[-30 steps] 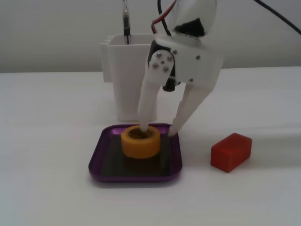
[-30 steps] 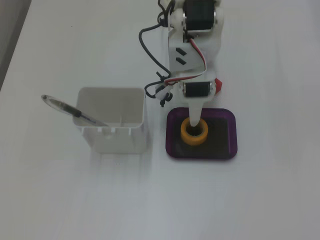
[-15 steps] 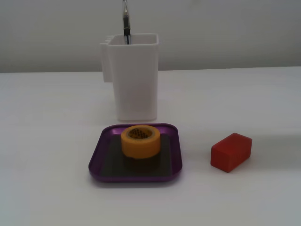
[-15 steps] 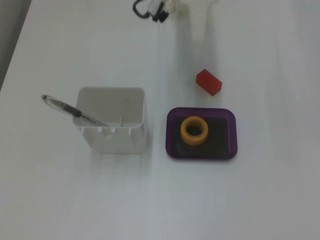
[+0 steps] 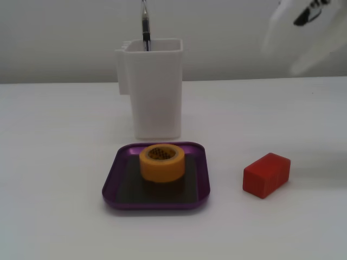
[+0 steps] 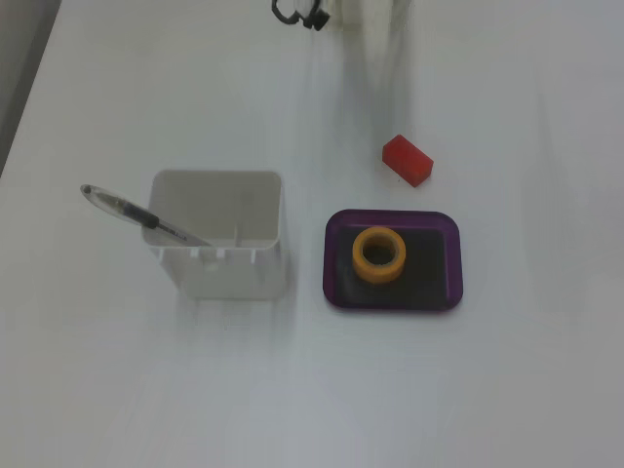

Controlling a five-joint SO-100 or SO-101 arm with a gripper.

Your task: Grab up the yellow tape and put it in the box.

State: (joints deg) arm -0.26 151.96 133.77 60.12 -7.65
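Observation:
The yellow tape (image 5: pixel 161 169) lies flat inside the purple box (image 5: pixel 112 181), toward its far side, with nothing touching it. In the other fixed view the tape (image 6: pixel 378 273) sits left of centre in the box (image 6: pixel 336 263). A blurred white shape with a black mark, my arm and gripper (image 5: pixel 303 32), hangs high at the top right, well away from the box. Its fingers cannot be made out. In the other fixed view it is only a faint blur at the top edge.
A tall white container (image 5: pixel 154 92) with a pen (image 5: pixel 145 27) stands just behind the box; it is left of the box in the other fixed view (image 6: pixel 219 268). A red block (image 5: pixel 265 174) lies to the right of the box. A black part of my arm and gripper shows at the top edge.

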